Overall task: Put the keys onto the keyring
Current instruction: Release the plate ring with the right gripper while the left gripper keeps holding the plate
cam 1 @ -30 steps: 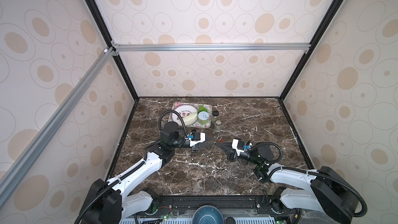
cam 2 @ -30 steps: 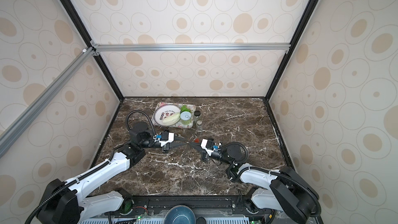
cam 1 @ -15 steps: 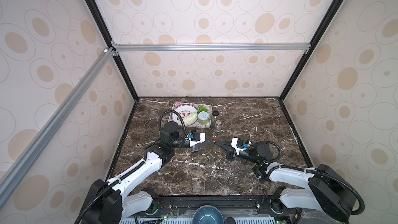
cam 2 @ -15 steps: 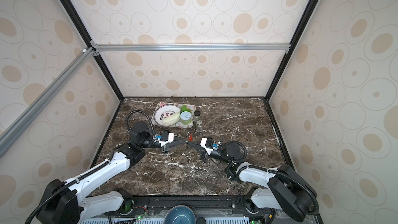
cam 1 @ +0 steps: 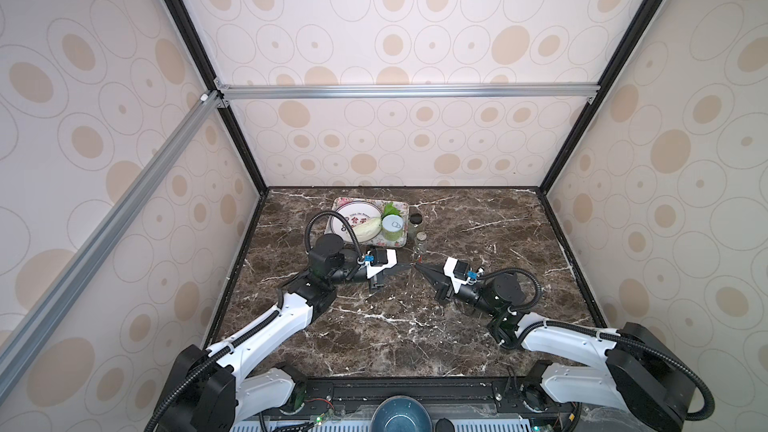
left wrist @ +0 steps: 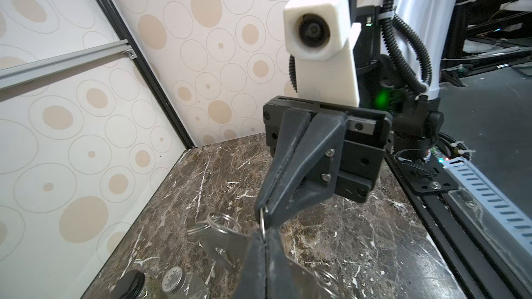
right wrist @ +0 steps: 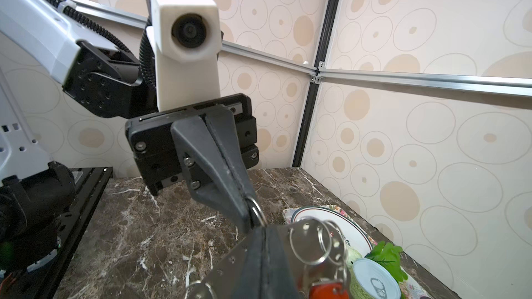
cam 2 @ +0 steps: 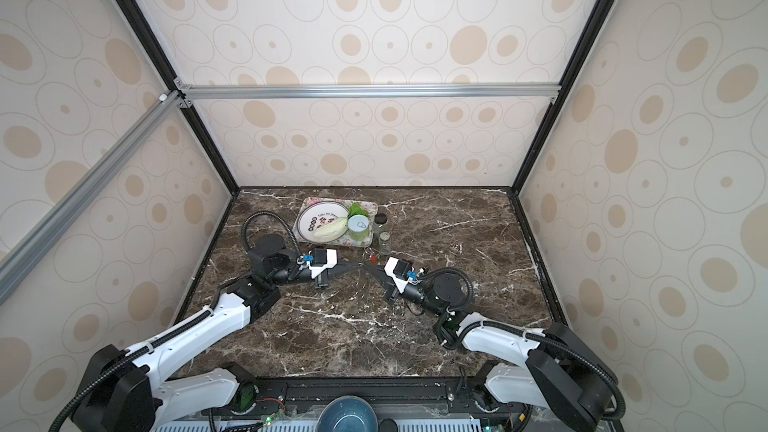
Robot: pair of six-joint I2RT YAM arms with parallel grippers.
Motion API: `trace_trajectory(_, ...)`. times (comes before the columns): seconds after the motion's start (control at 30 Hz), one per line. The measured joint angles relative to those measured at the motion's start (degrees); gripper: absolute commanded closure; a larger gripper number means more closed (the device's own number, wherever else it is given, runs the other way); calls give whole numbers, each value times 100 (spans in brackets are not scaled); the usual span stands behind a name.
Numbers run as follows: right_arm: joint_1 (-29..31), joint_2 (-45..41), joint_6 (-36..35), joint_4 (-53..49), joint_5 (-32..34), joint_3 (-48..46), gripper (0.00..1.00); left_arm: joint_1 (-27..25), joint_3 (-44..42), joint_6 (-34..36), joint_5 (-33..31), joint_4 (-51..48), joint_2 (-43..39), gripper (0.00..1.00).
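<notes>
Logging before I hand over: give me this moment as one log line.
left gripper: jaws shut on keyring | right gripper: jaws shut on same keyring | red key: beside right gripper

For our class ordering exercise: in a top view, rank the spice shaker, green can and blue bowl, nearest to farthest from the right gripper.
1. spice shaker, behind right gripper
2. green can, farther back-left
3. blue bowl, front edge

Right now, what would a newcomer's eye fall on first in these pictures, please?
The left gripper and right gripper, set tip to tip over the middle of the marble table, are both shut on a thin metal keyring. Next comes the red key, hanging close beside the right gripper's tips.
</notes>
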Motion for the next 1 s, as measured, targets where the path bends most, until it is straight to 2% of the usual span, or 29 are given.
trace_trajectory(0.33, 151, 61, -240, -199, 302, 175, 100, 26, -173, -304, -155, 411, -2, 100)
trace_trajectory(0.63, 595, 223, -1056, -363, 1416, 393, 100, 68, -184, -817, -728, 551, 0, 100)
trace_trajectory(1.0, 776, 529, -1565, -87, 2002, 481, 100, 63, -184, -1121, -1123, 546, 7, 100)
